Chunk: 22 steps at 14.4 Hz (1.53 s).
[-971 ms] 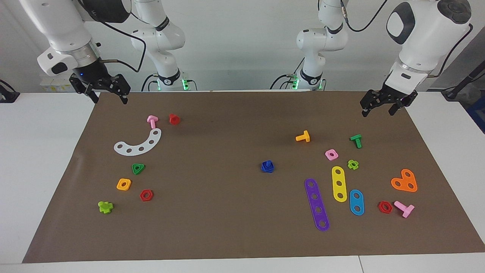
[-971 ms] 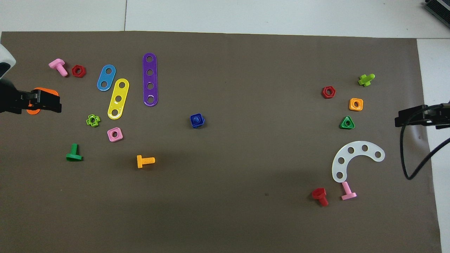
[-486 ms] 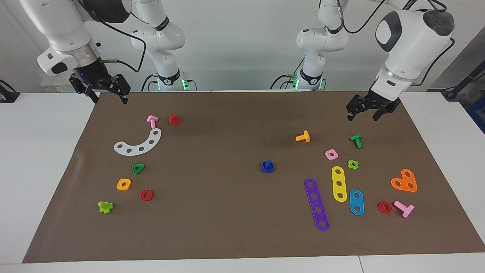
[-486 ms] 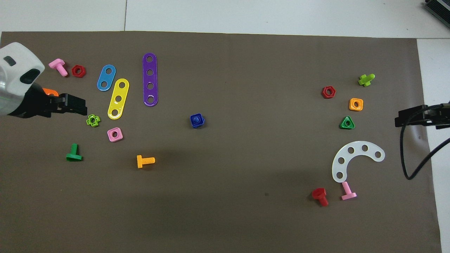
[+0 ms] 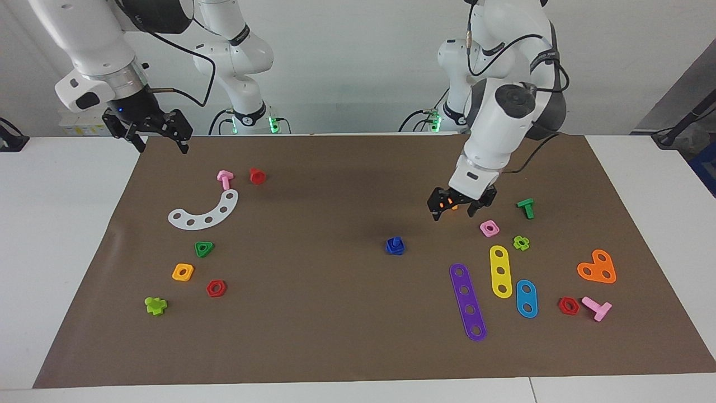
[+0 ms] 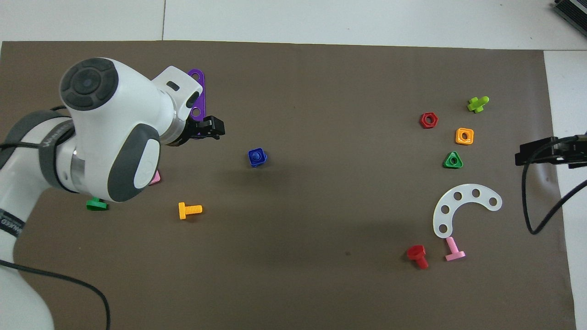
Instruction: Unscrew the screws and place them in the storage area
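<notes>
Swinging in from my left arm's end of the mat over the last second, my left gripper [image 5: 454,212] now hangs in the air well above the mat by the purple strip, its fingers spread apart and holding nothing. From overhead that gripper [image 6: 212,128] covers the lower part of the purple strip [image 6: 197,80], and the blue bolt [image 6: 257,156] sits at about four o'clock from it, near but clearly apart.

That blue bolt [image 5: 395,245] stands near the middle of the brown mat [image 5: 335,347], screwed into its blue square nut, shaft end up. Nothing touches it.

My right gripper [image 5: 159,134] has not shifted; it waits above the mat's edge at my right arm's end, fingers apart and empty.

Below it lies the storage patch: the white curved strip [image 5: 206,211], with the green triangle nut [image 5: 203,248], the orange square nut [image 5: 183,272] and the red hexagon nut [image 5: 216,288] strung out farther from me. In the facing view that patch lies at roughly nine o'clock from the blue bolt, well apart.
</notes>
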Available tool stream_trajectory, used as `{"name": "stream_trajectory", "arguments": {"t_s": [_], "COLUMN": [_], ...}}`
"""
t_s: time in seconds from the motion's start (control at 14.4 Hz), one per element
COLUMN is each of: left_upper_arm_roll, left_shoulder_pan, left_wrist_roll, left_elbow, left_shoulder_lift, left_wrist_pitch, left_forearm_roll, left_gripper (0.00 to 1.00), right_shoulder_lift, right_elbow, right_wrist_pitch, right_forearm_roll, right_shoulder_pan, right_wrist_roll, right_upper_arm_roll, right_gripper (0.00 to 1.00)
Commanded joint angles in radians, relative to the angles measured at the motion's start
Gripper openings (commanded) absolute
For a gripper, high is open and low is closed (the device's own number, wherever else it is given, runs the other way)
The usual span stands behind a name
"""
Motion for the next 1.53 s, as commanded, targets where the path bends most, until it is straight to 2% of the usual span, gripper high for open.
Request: {"name": "stream_trajectory", "arguments": {"t_s": [0.0, 0.07, 0.35, 0.69, 0.83, 1.11, 1.46], "left_upper_arm_roll": [0.021, 0.022, 0.022, 0.022, 0.022, 0.022, 0.021], "left_shoulder_pan": [-0.081, -0.104, -0.146, -0.163, -0.172, -0.174, -0.177], "left_wrist_roll": [-0.108, -0.130, -0.162, -0.162, -0.159, -0.159, -0.159], "left_elbow": [0.061, 0.090, 0.089, 0.027, 0.012, -0.002, -0.010], "left_shoulder_lift": [0.128, 0.176, 0.243, 0.248, 0.248, 0.245, 0.242], "left_wrist_pitch": [0.087, 0.098, 0.167, 0.236, 0.236, 0.236, 0.223], "left_forearm_roll": [-0.014, -0.014, -0.007, 0.010, 0.010, 0.010, 0.010], "left_gripper": [0.99, 0.98, 0.95, 0.91, 0.82, 0.77, 0.63], "right_shoulder_lift": [-0.007, -0.006, -0.007, -0.006, -0.007, -0.007, -0.007], "right_elbow": [-0.006, -0.006, -0.006, -0.006, -0.006, -0.006, -0.006], "right_wrist_pitch": [0.001, 0.001, 0.001, 0.001, 0.001, 0.001, 0.001], "right_forearm_roll": [0.021, 0.021, 0.021, 0.021, 0.021, 0.021, 0.021], "right_shoulder_pan": [-0.003, -0.003, -0.003, -0.003, -0.003, -0.003, -0.003], "right_wrist_roll": [0.009, 0.009, 0.009, 0.011, 0.009, 0.009, 0.009], "right_upper_arm_roll": [0.003, 0.003, 0.003, 0.003, 0.003, 0.003, 0.003], "right_gripper": [1.00, 1.00, 1.00, 1.00, 1.00, 1.00, 1.00]}}
